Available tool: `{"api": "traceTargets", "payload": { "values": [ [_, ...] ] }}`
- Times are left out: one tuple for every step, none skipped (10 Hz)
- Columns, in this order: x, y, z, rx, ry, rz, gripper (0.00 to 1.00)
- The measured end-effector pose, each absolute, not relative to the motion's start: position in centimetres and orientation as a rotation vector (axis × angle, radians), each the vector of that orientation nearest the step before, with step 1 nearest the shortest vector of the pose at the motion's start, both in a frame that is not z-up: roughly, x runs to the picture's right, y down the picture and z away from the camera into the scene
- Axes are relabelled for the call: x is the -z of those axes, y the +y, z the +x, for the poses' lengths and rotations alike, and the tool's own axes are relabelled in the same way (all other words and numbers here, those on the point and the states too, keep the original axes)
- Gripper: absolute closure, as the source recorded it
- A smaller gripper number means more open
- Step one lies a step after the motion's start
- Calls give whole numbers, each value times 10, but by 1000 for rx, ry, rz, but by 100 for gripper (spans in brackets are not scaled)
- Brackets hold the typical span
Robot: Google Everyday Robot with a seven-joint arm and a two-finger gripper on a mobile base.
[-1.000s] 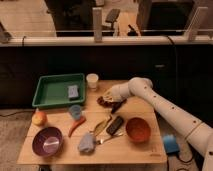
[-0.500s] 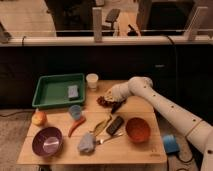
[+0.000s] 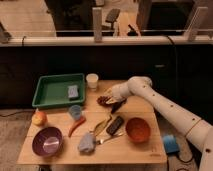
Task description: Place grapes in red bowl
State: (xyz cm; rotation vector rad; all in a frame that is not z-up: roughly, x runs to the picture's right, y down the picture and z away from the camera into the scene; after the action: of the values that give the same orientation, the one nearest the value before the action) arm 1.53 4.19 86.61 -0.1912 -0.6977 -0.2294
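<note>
The grapes (image 3: 103, 100), a small dark reddish-purple bunch, lie on the wooden table (image 3: 150, 150) near its back middle. My gripper (image 3: 113, 102) is at the end of the white arm (image 3: 165, 107), which reaches in from the right. The gripper is right at the grapes' right side, low over the table. The red bowl (image 3: 138, 130) stands empty near the table's front right, below and right of the gripper.
A green tray (image 3: 52, 92) holding a small blue-grey block is at the back left, with a white cup (image 3: 92, 81) beside it. Also on the table are a blue cup (image 3: 75, 111), a chili pepper (image 3: 76, 125), a black remote-like object (image 3: 115, 125), a grey cloth (image 3: 86, 143), a purple bowl (image 3: 47, 141) and an orange fruit (image 3: 39, 118).
The arm has edged slightly left toward the grapes. The grapes and bowls have stayed where they were.
</note>
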Motion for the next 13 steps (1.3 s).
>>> {"api": "traceTargets", "payload": {
  "values": [
    [-867, 43, 15, 228, -697, -195, 20],
    [-868, 43, 15, 227, -697, -198, 20],
    [-871, 45, 14, 224, -693, -204, 20],
    [-873, 46, 14, 218, -689, -209, 20],
    [-878, 49, 14, 209, -686, -215, 20],
    [-886, 52, 13, 195, -680, -221, 20],
    [-892, 53, 13, 182, -674, -227, 20],
    [-896, 55, 13, 172, -671, -230, 20],
    [-900, 55, 15, 159, -669, -234, 20],
    [-905, 56, 18, 138, -669, -239, 20],
    [-907, 55, 20, 126, -667, -241, 20],
    [-910, 55, 22, 114, -667, -245, 20],
    [-914, 54, 23, 100, -670, -247, 20]
  ]
}}
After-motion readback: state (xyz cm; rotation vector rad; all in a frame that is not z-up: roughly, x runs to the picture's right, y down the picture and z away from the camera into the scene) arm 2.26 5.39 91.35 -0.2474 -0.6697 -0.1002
